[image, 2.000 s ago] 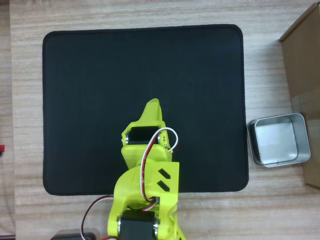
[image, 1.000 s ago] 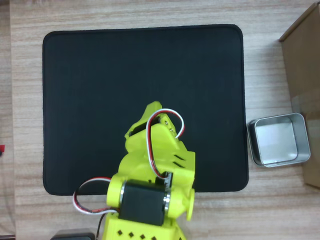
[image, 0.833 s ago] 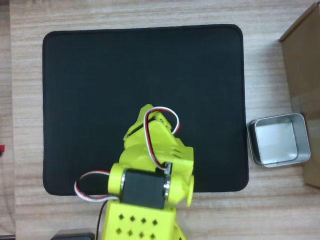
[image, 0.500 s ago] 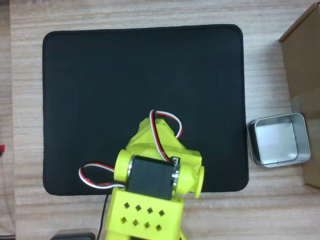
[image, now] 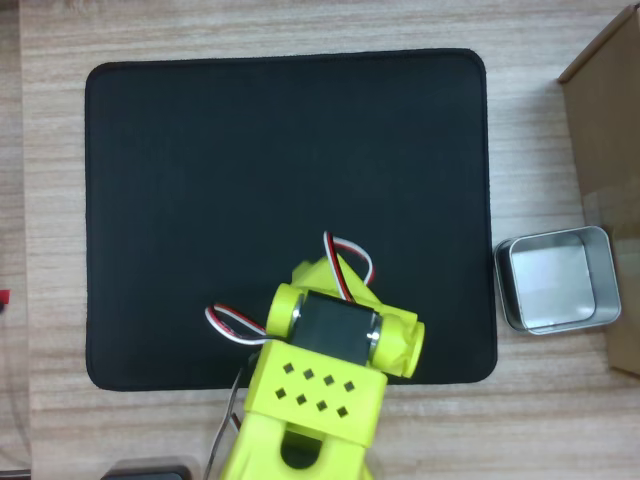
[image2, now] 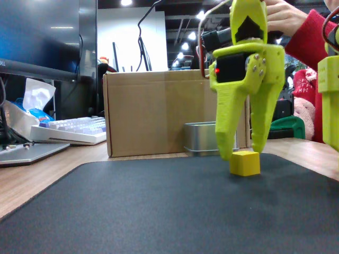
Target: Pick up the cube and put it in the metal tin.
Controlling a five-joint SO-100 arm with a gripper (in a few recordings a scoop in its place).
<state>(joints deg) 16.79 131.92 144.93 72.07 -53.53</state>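
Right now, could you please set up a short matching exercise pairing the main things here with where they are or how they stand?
Things:
1. cube
2. metal tin
3. gripper
4. cardboard box

States:
A. brown, standing to the right of the mat in the overhead view
B. open, fingers pointing down either side of the cube
C. empty, on the wood beside the mat's edge
D. resting on the black mat

Pairs: 1-D, 2-C, 3-B, 4-A

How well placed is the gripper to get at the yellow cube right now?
Probably well: the gripper hangs open just above the cube, one finger on each side, and nothing on the black mat blocks it.
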